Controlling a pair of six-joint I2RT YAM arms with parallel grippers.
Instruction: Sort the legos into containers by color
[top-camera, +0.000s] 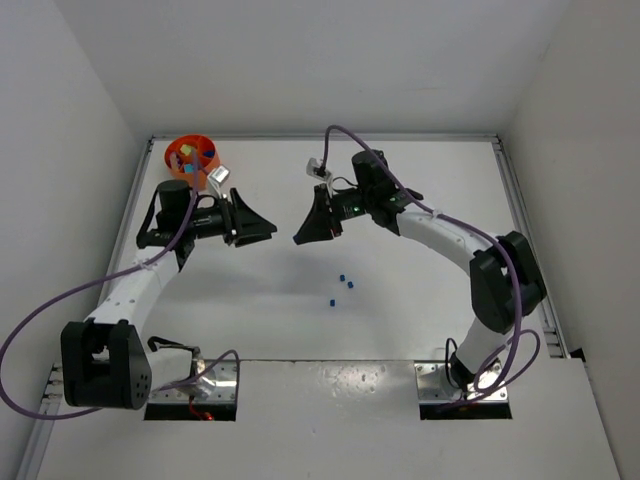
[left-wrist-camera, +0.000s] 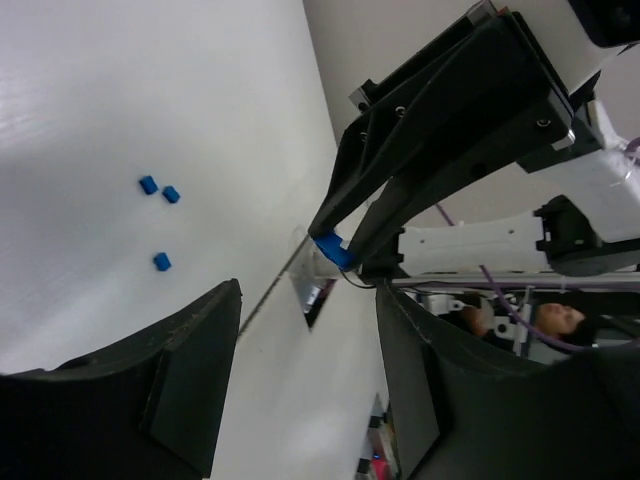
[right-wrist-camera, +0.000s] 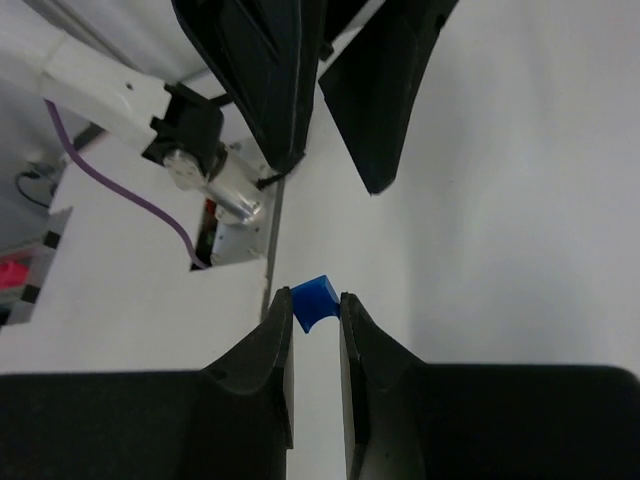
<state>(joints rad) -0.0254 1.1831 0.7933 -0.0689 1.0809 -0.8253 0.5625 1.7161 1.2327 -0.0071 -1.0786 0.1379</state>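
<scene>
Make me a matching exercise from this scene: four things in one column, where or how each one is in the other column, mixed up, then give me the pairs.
Column one
1. left tool
2. right tool
3. orange bowl
4. three loose blue legos

Column two
A. lying on the bare table, near its middle
B. shut on a blue lego
C. open, holding nothing
D. at the table's far left corner

Pairs: 1-C, 2-B, 3-D, 4-A

White links (top-camera: 130, 290), black joints (top-camera: 505, 280), purple cables (top-camera: 350, 130); left tool (top-camera: 272, 232), right tool (top-camera: 298, 240) black.
</scene>
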